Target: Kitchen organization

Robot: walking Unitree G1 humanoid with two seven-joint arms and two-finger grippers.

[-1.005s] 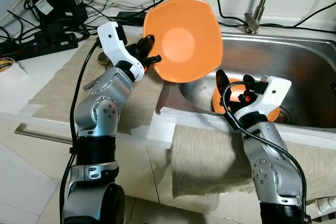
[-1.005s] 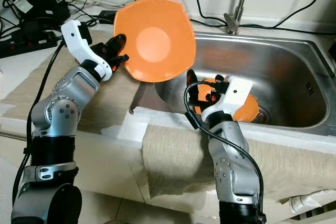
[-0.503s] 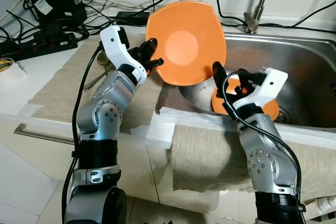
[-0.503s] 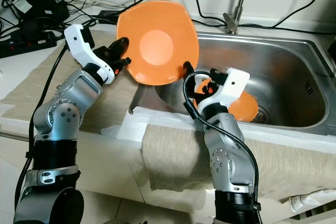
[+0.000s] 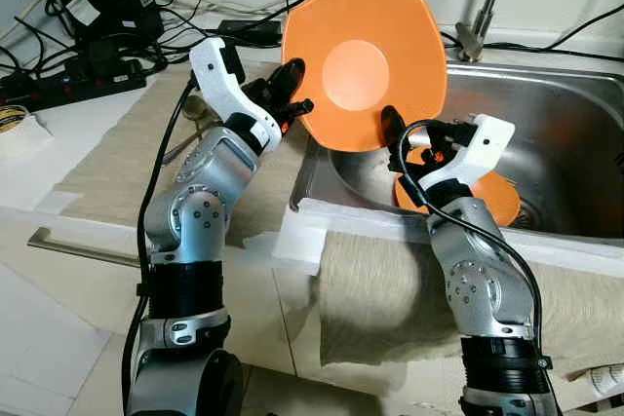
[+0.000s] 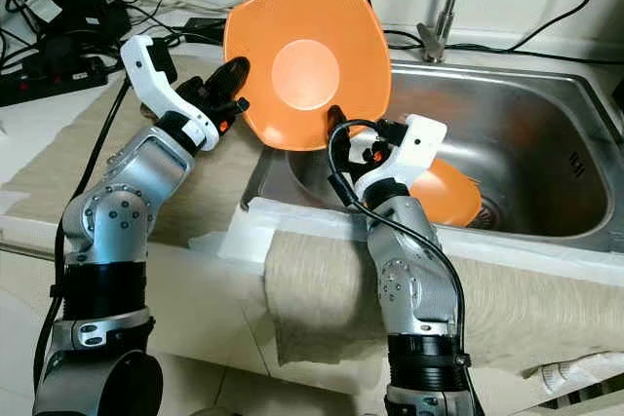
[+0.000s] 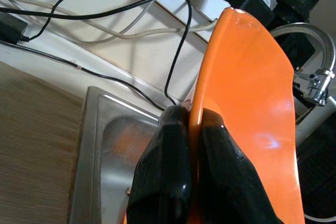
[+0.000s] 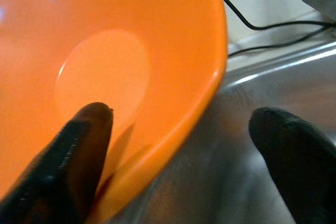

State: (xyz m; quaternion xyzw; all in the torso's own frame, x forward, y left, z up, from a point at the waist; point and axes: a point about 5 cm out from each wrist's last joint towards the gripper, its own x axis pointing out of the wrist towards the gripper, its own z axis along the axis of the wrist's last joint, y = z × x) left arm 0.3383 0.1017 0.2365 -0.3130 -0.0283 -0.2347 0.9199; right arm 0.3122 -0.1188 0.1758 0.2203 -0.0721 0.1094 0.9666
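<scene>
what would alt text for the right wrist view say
The rim of a large orange plastic bowl sits between the right gripper's open black fingers, one finger inside the bowl and the other outside, above the stainless steel sink.

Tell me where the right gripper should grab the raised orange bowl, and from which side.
Take the orange bowl by its lower rim, coming from below. It stands on edge, hollow toward the camera, the left gripper clamped on the left rim. The right gripper is open, already straddling the lower rim: one finger inside the hollow, the other outside over the sink. Probably just close.
</scene>
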